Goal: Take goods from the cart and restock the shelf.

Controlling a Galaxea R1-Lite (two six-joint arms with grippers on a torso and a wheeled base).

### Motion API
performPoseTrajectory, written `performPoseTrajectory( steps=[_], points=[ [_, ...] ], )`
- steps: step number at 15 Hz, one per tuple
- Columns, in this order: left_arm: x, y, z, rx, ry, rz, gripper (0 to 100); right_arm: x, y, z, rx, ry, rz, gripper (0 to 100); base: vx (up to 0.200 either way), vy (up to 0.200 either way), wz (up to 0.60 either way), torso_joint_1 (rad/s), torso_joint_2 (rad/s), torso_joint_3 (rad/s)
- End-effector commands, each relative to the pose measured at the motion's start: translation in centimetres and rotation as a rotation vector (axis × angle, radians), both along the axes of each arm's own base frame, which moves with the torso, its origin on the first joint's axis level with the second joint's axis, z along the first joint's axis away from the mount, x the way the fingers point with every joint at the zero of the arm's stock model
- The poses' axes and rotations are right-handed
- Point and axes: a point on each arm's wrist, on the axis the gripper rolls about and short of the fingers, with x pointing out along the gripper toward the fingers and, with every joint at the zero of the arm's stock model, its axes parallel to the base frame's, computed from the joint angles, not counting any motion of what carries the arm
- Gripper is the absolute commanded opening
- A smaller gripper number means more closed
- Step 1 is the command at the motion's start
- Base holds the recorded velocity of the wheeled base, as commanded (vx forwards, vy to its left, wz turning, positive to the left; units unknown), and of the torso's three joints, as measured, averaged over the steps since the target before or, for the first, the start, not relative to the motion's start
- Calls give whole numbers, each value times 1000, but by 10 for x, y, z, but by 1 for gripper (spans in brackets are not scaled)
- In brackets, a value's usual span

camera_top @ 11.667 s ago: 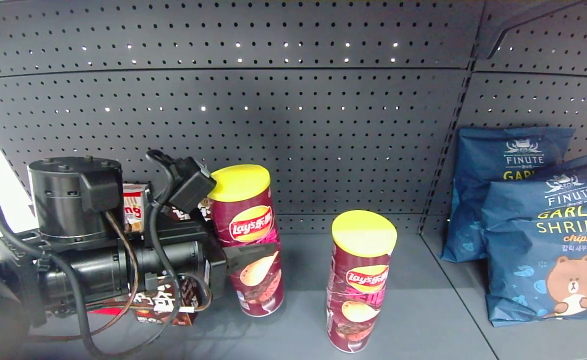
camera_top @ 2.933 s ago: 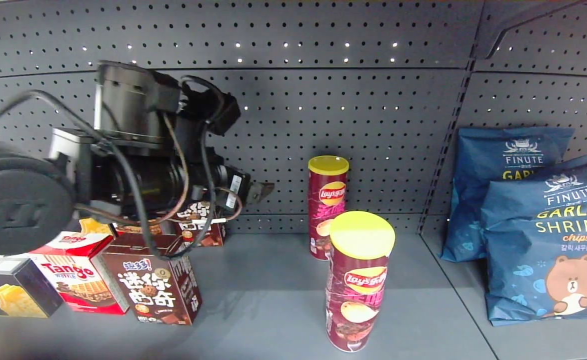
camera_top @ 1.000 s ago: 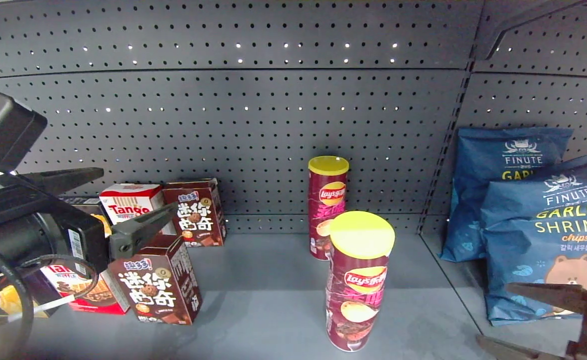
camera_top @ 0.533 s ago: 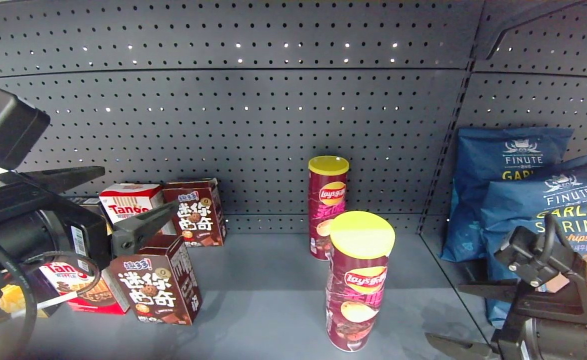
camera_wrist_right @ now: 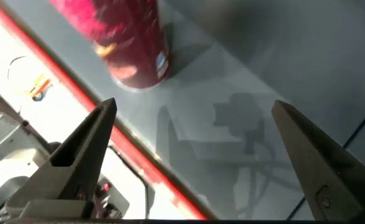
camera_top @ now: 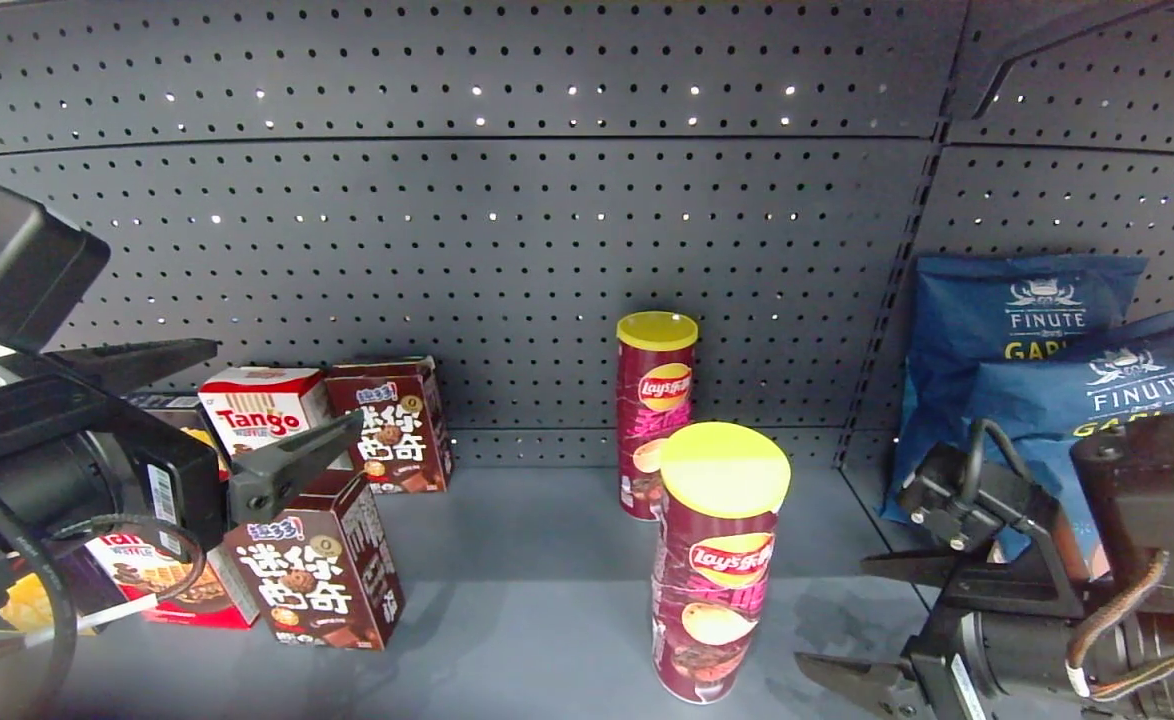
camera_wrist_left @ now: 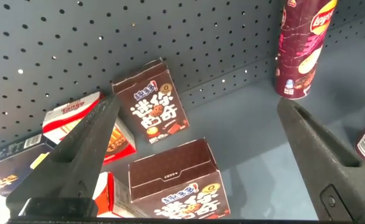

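Chip can point(camera_top: 717, 560) stands upright between spread left hand point(camera_top: 284, 385) and spread right hand point(camera_top: 835, 612).

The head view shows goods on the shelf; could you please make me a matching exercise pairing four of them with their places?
Things:
1. front chip can
2. rear chip can
3. blue chip bags
4. front brown box

Places:
A. middle of the shelf, by the back panel
B. right end
C. left side, next to the red wafer box
D. centre, near the front edge

Pairs: 1-D, 2-A, 3-B, 4-C.
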Motion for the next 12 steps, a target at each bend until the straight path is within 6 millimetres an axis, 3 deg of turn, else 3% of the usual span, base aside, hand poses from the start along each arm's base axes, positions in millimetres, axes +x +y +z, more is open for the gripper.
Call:
performPoseTrajectory(
  steps=[1, 12],
  points=[
    [1, 0, -1, 0, 4, -1, 100, 11, 11, -5, -21, 14, -3, 100, 0, 0, 0, 0, 0, 0],
    [-1, 1, -7, 5, 22, 3, 100, 29, 24, -13, -46, 42, -6, 100, 0, 0, 0, 0, 0, 0]
  ],
)
